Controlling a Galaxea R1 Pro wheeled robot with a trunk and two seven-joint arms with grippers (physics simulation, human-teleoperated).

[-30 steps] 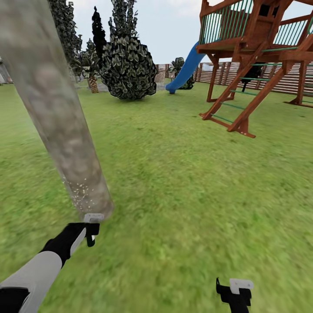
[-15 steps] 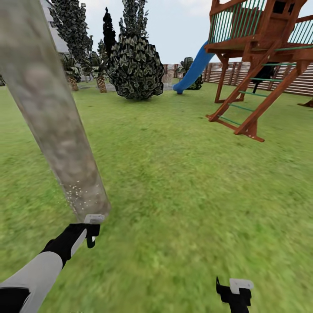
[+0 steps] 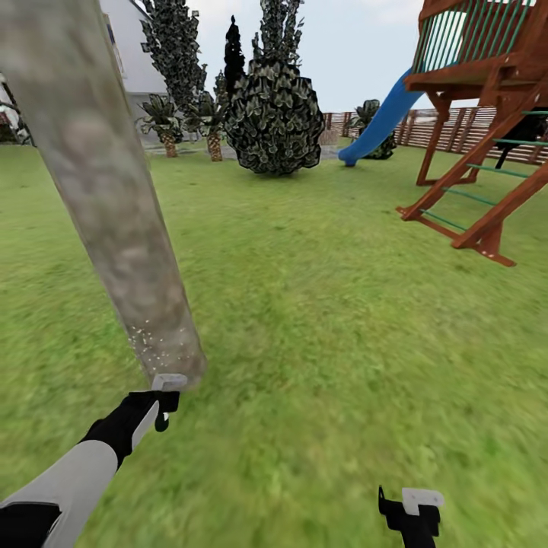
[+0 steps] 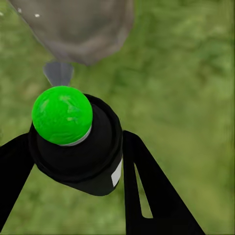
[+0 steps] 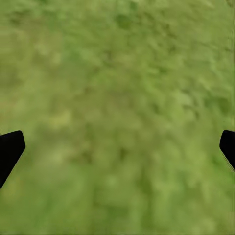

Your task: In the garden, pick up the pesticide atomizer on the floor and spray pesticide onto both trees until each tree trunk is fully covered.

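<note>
Left gripper (image 4: 73, 161) is clamping the small black atomizer bottle with bright green round top (image 4: 62, 115) around its body, nozzle pointing at the mottled grey-tan tree trunk (image 3: 114, 221) base. Looks light, rigid, smooth-sided; mid-body grip suits. Right gripper (image 5: 117, 147) is hanging with jaws wide, empty, over grass.

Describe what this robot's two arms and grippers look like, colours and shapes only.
The left arm has a light grey forearm shell running into a black wrist with a white stripe. The left gripper is black, topped by a small pale grey block; its fingers are flat black blades with a narrow slot. The right gripper is black with a white block; its fingertips are black and rounded.
</note>
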